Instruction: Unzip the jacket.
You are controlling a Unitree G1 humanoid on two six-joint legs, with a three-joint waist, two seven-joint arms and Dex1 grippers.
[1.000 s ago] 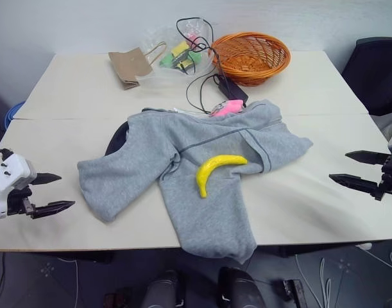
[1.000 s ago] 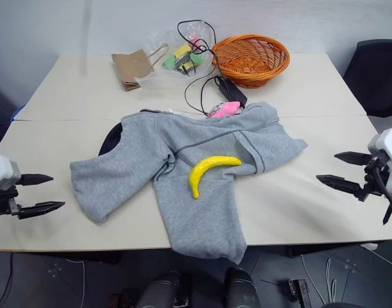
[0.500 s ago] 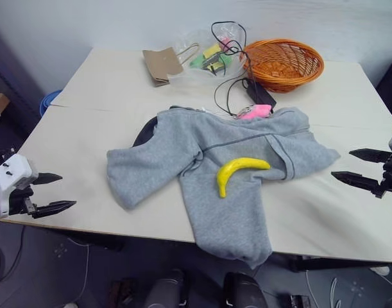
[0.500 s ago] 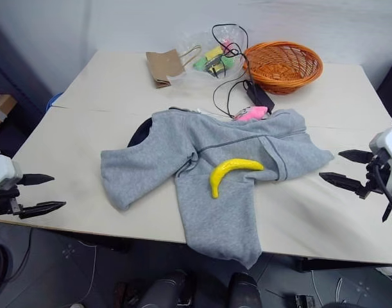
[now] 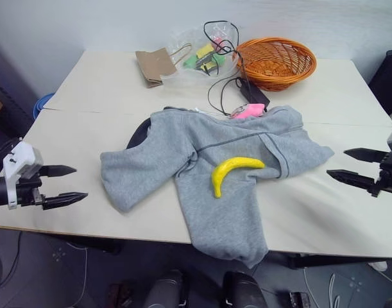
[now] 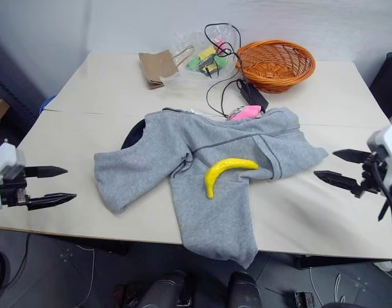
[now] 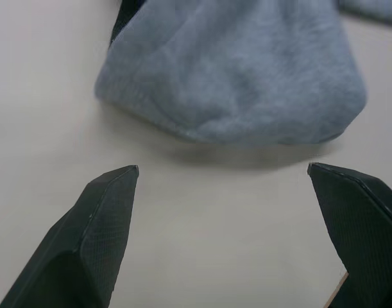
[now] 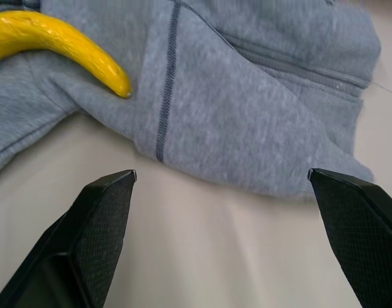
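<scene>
The light grey jacket (image 5: 215, 154) lies crumpled across the middle of the table, one end hanging over the near edge, a sleeve (image 7: 234, 83) spread toward the left. A yellow banana (image 5: 233, 172) rests on top of it. My left gripper (image 5: 70, 185) hovers open at the table's left edge, a short way from the sleeve end, nothing between its fingers. My right gripper (image 5: 345, 165) is open over the table's right side, pointing at the jacket's right edge (image 8: 266, 122), apart from it. The zipper is not visible among the folds.
A pink object (image 5: 249, 111) sits at the jacket's far edge with a black adapter and cable (image 5: 250, 95). Farther back stand an orange wicker basket (image 5: 276, 62), a clear bag of small items (image 5: 199, 56) and a brown paper bag (image 5: 153, 65). Bare tabletop (image 5: 324, 205) flanks the jacket.
The head camera has shifted, so the whole scene moved in the picture. My left gripper barely moved; the right gripper edged slightly inward. Both stayed open.
</scene>
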